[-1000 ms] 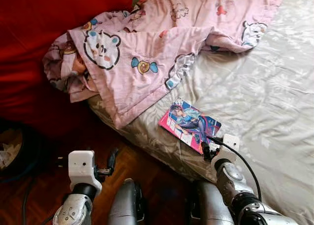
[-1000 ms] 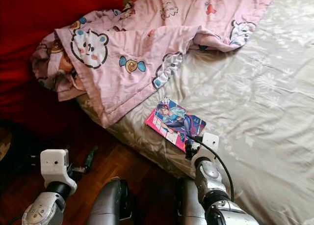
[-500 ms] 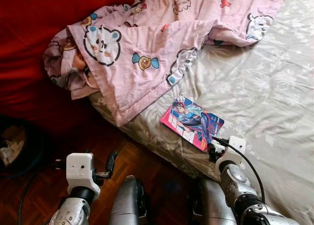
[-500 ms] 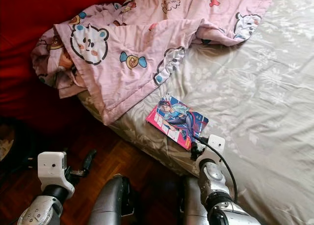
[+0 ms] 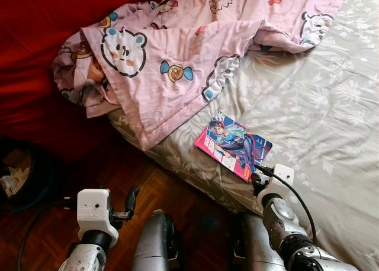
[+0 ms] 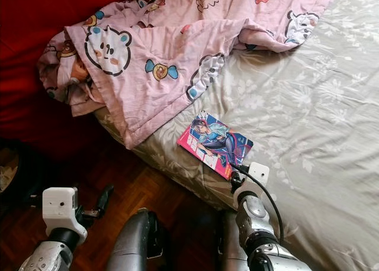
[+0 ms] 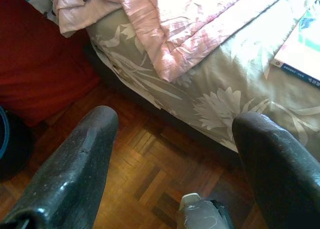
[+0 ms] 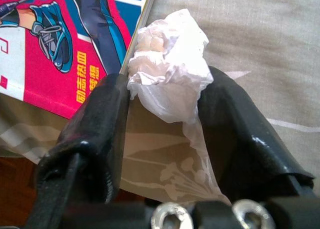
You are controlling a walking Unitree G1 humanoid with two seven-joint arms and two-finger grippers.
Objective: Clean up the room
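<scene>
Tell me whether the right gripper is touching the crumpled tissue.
Touching. The right wrist view shows the right gripper with both fingers pressed against the crumpled tissue between them.

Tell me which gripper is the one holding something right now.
The right gripper, at the bed's edge beside the magazine: its fingers pinch a crumpled white tissue. The left gripper hangs open over the wooden floor, holding nothing.

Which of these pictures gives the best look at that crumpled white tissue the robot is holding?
The right wrist view: the crumpled white tissue sits close up, pinched in the right gripper beside the comic book. In the eye views it is hidden behind the gripper.
</scene>
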